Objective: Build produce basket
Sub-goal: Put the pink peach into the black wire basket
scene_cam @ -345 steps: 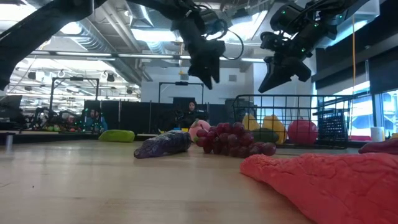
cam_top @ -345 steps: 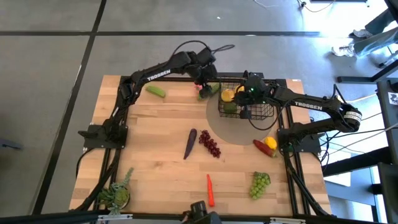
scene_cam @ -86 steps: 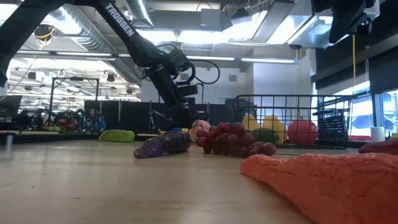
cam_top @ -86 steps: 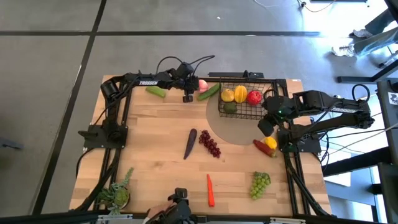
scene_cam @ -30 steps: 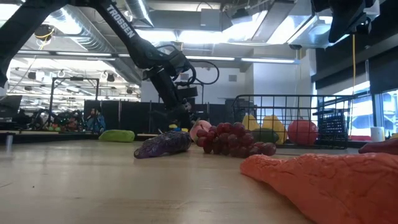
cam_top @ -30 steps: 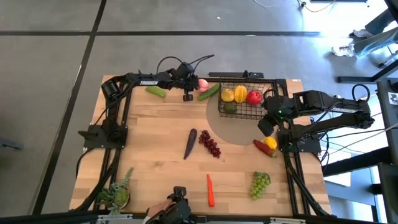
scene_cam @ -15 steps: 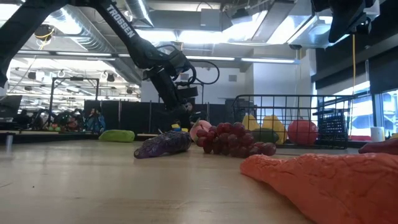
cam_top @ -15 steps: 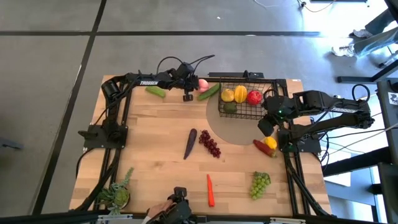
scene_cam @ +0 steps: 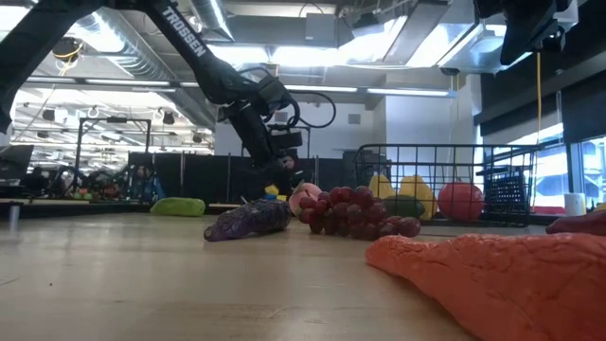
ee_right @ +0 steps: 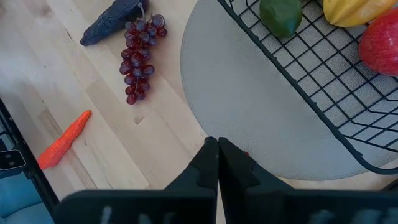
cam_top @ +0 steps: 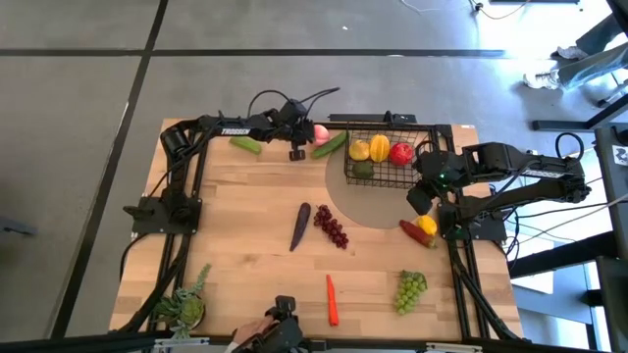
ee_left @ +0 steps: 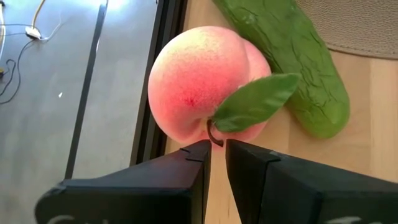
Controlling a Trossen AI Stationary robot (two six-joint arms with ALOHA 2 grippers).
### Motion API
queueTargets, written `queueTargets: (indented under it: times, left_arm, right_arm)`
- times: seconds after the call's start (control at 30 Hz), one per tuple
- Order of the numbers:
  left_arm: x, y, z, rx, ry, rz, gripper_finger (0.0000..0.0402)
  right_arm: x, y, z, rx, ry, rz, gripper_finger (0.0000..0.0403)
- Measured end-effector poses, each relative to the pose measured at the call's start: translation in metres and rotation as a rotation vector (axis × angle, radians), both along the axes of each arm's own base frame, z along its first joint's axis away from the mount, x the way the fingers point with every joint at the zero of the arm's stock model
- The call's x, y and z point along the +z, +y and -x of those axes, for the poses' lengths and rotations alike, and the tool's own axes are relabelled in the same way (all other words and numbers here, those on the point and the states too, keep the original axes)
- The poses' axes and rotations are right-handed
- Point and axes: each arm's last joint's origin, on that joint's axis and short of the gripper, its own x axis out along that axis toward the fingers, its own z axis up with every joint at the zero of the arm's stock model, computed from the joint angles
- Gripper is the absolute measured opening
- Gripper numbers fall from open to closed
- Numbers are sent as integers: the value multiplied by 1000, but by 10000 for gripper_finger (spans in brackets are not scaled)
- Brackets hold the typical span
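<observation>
Left gripper [ee_left: 214, 149] sits at the peach's [ee_left: 202, 84] stem, its fingers nearly pressed together with only a thin slit between them; they appear to nip the thin stem [ee_left: 214, 134] just under the green leaf [ee_left: 255, 102], though a firm hold cannot be confirmed. On the table's clock face the peach [cam_top: 319, 133] lies near twelve o'clock at the far edge, touching a cucumber [cam_top: 332, 143], with the basket [cam_top: 388, 172] just beside at about one o'clock. The fruit looks like a light, hard, smooth toy: round and likely to roll or slip from a narrow pinch. A stem hold may let it swing; spreading across the body's widest part would likely be steadier. Right gripper [ee_right: 217, 146], pressed fully together and empty, waits over the round grey mat [ee_right: 261, 112] near three o'clock.
</observation>
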Motion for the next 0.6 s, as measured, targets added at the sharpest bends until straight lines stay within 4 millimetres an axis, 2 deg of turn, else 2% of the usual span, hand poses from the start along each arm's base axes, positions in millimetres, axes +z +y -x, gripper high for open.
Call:
queueTargets:
  times: [0.6]
  left_arm:
    - [0, -1, -1, -18, -10, 11, 33]
  right_arm:
    - [0, 0, 0, 0, 0, 0, 0]
